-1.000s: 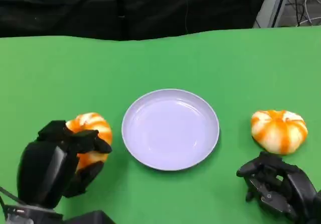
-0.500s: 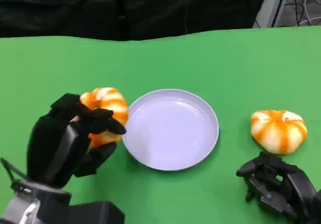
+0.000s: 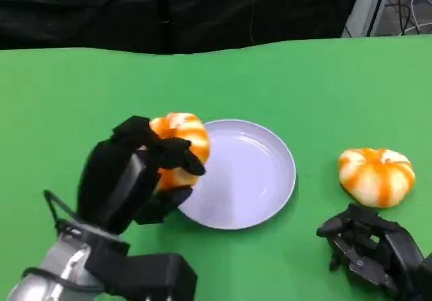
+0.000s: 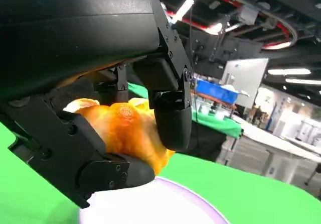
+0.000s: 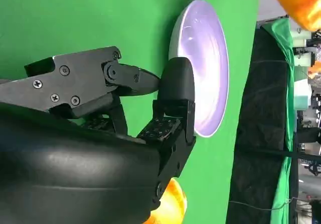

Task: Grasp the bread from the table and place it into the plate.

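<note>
Green desk (image 3: 81, 92) spans head view, black backdrop beyond far edge. Pale lavender plate (image 3: 260, 173) sits on desk near middle. Orange-and-white bread (image 3: 376, 175) lies on desk well right of plate, apart from it. Right robot hand (image 3: 371, 247) low at desk's near right, just in front of that bread, not touching it; contact with desk unclear.

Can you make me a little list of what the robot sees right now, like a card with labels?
held bread: orange and white bun in the left hand, over the plate's left rim
plate: pale round plate, nothing lying in it
other bread: second bun on the green table, right of the plate
right hand: low near the second bun, not touching it, holding nothing
</note>
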`<state>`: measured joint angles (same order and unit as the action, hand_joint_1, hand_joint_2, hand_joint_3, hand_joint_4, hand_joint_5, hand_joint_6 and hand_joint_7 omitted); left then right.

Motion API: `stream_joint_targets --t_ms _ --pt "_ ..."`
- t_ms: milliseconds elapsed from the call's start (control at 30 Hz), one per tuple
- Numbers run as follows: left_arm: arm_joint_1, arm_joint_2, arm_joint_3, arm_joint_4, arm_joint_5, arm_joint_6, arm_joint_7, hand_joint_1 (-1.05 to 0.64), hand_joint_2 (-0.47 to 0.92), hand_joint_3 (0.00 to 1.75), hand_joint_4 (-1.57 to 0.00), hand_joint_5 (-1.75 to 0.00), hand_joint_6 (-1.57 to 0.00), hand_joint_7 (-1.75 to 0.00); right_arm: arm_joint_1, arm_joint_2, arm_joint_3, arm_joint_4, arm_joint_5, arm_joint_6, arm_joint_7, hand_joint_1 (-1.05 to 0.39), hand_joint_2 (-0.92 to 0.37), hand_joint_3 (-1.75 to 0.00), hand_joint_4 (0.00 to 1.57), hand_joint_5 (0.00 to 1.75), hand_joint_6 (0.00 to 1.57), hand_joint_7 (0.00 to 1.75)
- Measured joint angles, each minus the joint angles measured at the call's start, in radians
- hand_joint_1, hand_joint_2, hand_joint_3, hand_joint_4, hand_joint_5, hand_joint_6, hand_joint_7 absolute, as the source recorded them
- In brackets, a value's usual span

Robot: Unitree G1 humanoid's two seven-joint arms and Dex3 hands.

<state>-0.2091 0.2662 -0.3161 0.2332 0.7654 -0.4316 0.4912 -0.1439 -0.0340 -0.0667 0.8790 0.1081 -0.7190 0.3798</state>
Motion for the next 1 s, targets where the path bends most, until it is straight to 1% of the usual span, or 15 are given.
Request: stream_joint_targets --t_ms 133,233,300,367,500,567,667,1000 --pt "-0.040 -0.021 -0.029 0.044 0.002 -0.012 -0.008 -0.19 0.57 0.75 -0.74 -1.70 -0.86 -1.16 0.001 0.006 0.001 -0.001 -0.005 -0.003 -0.008 -0.27 -0.92 -0.46 0.65 1.75 0.73 1.12" --pt "-0.058 -0.039 -0.048 0.074 0.011 -0.014 -0.008 -0.19 0.57 0.75 -0.73 -1.72 -0.85 -1.18 0.002 0.009 0.004 -0.004 -0.016 -0.005 -0.023 -0.27 -0.92 -0.46 0.64 1.75 0.73 1.12" --pt "-0.064 -0.045 -0.055 0.091 0.011 -0.023 -0.008 -0.18 0.59 0.72 -0.70 -1.73 -0.81 -1.24 0.004 0.009 0.004 -0.005 -0.018 -0.006 -0.025 -0.27 -0.92 -0.46 0.65 1.75 0.72 1.12" --pt "-0.083 -0.054 -0.065 0.128 0.005 -0.031 -0.017 -0.15 0.62 0.67 -0.68 -1.74 -0.78 -1.26 0.006 0.012 0.005 -0.009 -0.017 -0.006 -0.026 -0.25 -0.92 -0.47 0.65 1.75 0.72 1.11" --pt "-0.117 -0.073 -0.089 0.196 -0.005 -0.056 -0.034 -0.13 0.65 0.64 -0.67 -1.73 -0.78 -1.25 0.008 0.020 0.007 -0.014 -0.017 -0.005 -0.025 -0.26 -0.92 -0.47 0.66 1.75 0.72 1.11" --pt "-0.149 -0.079 -0.097 0.238 -0.006 -0.067 -0.034 -0.13 0.67 0.60 -0.69 -1.68 -0.81 -1.16 0.008 0.021 0.006 -0.014 -0.017 -0.004 -0.025 -0.27 -0.92 -0.46 0.67 1.75 0.72 1.11" --pt "-0.187 -0.085 -0.105 0.283 -0.008 -0.078 -0.034 -0.13 0.68 0.58 -0.70 -1.66 -0.83 -1.13 0.008 0.022 0.007 -0.018 -0.017 0.001 -0.026 -0.27 -0.92 -0.46 0.67 1.75 0.72 1.11" --pt "-0.195 -0.087 -0.113 0.309 -0.009 -0.091 -0.034 -0.13 0.71 0.54 -0.70 -1.64 -0.83 -1.11 0.008 0.023 0.007 -0.020 -0.017 0.003 -0.028 -0.27 -0.92 -0.46 0.67 1.75 0.73 1.11"
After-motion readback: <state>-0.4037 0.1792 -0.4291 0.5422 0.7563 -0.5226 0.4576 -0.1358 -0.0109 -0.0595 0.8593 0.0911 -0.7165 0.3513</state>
